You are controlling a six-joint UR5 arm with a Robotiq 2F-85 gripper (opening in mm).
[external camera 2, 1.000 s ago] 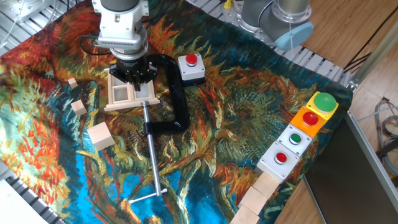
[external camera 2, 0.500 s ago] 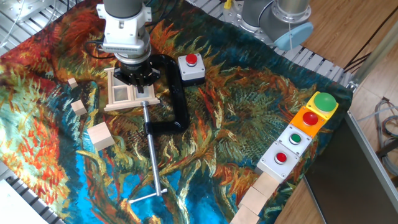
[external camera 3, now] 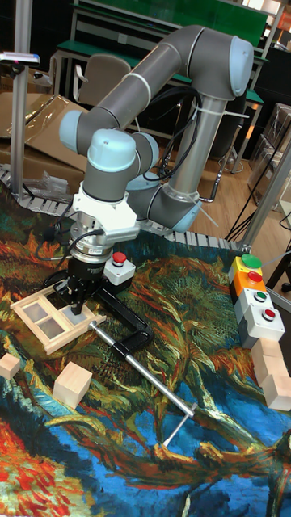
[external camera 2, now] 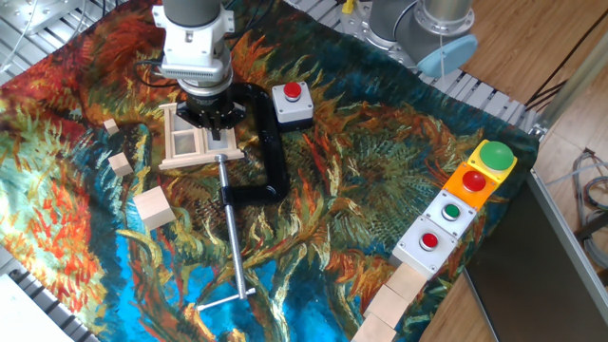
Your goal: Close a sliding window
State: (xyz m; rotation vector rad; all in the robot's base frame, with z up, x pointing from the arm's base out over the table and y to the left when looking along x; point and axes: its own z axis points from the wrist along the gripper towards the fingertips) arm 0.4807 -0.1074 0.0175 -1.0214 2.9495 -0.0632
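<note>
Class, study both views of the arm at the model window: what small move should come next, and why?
Probably a short sideways push along the frame. The gripper is down on the right end of the sliding window, beside the clamp, so it seems placed to slide the panel. Its jaws are nearly shut.

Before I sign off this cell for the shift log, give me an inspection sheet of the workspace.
Surface: table covered by a colourful printed cloth.
Job's things: sliding window lies flat on the cloth, beside the black C-clamp.
Clutter: wooden cubes left of the clamp rod, more cubes at the right edge; grey box with red button; a row of button boxes.
Grippers: pincer low over the window's right part; it is nearly shut.
Cables: dark cables at the far right.
Surroundings: chair and shelving behind the arm.
</note>
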